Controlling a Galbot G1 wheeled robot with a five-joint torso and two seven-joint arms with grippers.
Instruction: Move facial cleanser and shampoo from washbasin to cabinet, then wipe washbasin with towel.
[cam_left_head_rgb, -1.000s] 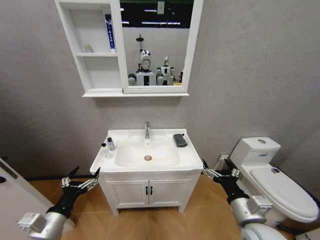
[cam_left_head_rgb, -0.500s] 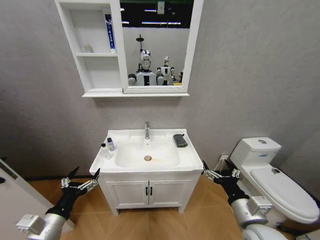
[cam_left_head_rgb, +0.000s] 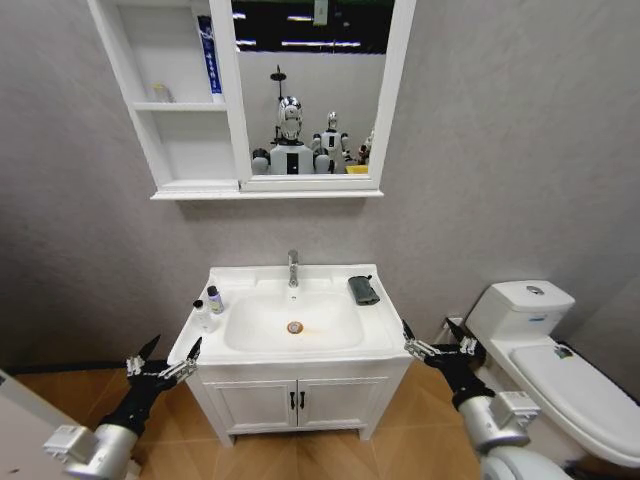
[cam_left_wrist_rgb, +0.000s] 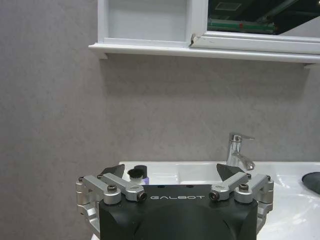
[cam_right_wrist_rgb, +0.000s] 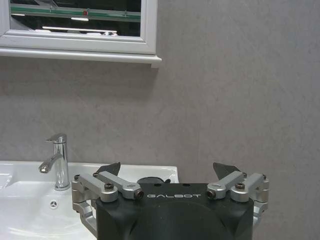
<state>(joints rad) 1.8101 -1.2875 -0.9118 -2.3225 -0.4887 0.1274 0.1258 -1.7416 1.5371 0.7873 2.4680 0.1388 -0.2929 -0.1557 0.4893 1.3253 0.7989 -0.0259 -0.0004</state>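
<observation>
**Both arms low and spread before the washbasin**

The white rectangular ceramic washbasin (cam_left_head_rgb: 290, 322), with its rounded bowl, chrome faucet (cam_left_head_rgb: 293, 267) and metal drain (cam_left_head_rgb: 294, 327), sits on a low white two-door vanity with black handles (cam_left_head_rgb: 297, 402). On the washbasin's left rim stand two small bottles close together: a pale one with a dark cap (cam_left_head_rgb: 215, 300) and, just beside it toward the front, a clear white one (cam_left_head_rgb: 201, 316). Which of them is the cleanser and which the shampoo cannot be told. The small dark grey-black folded towel (cam_left_head_rgb: 363, 290) lies on the right rim, near the back, beside the faucet.

Above, the white wall-mounted cabinet (cam_left_head_rgb: 160, 120) with open shelves hangs against the grey wall, joined to a white-framed mirror (cam_left_head_rgb: 312, 90). A tall blue-and-white tube (cam_left_head_rgb: 208, 56) stands on its upper shelf against the mirror side, and a small pale object (cam_left_head_rgb: 160, 94) rests on the same shelf.

The left gripper (cam_left_head_rgb: 165, 366) hovers low, beside the vanity's left front corner, at about rim height, its fingers spread apart and holding nothing. The right gripper (cam_left_head_rgb: 435, 347) hangs by the vanity's right front corner, between the vanity and the white toilet (cam_left_head_rgb: 545, 355), likewise released and empty. In the left wrist view, the dark bottle cap (cam_left_wrist_rgb: 136, 173) and faucet appear just beyond the splayed fingers (cam_left_wrist_rgb: 112, 172).
</observation>
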